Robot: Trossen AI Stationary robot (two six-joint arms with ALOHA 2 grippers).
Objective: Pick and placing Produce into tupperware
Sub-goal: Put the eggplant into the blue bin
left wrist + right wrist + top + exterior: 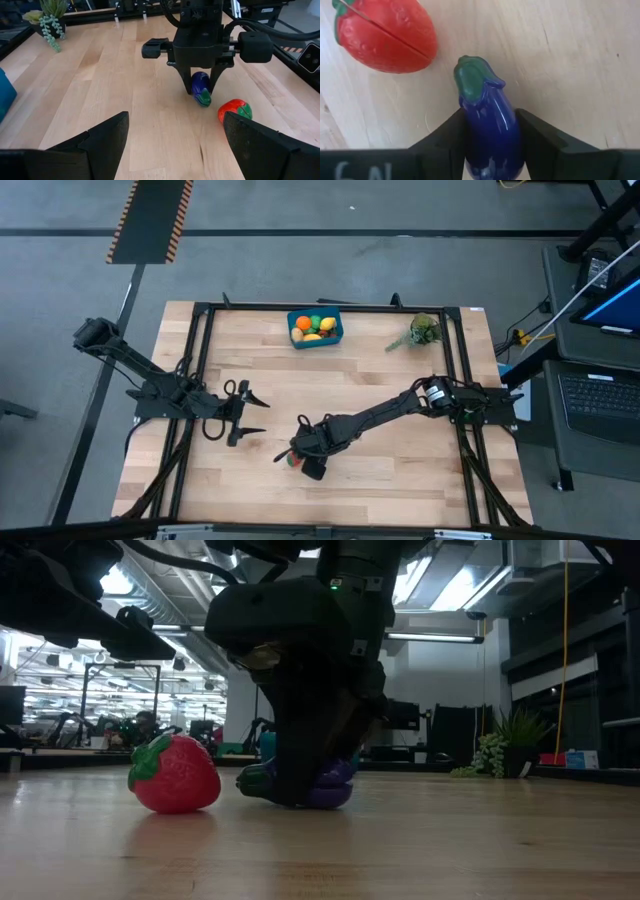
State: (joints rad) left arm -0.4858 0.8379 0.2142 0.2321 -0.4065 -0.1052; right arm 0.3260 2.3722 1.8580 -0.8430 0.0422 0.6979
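the left gripper (250,416) waits over the left part of the pale, straight-grained wooden counter (400,480), its jaws spread wide and holding nothing; in its own wrist view its two dark, matte, wedge-shaped fingers (107,137) stand far apart at the picture's lower edge.

toward the middle of the counter, near its front edge, the right gripper (490,142) is down at the board with its jaws closed on the eggplant (490,125). the right wrist view shows both flat black finger pads pressed against the eggplant's glossy, smooth purple flanks, with its rounded green cap poking out ahead of the fingers. the eggplant lies on its side on the wood; the low view shows it (330,790) resting on the counter beneath the bulky dark gripper body.

just beside the eggplant lies a strawberry (385,37), plump and red with dimpled skin, a moulded seam line across it and a green leafy top. it is apart from the fingers and touches neither them nor the eggplant.

at the far edge of the counter, about the middle, sits the tupperware (315,328), a blue plastic box with rounded corners, holding several small orange, yellow and green produce pieces (312,325).

further right along that far edge stands a leafy green potted plant.
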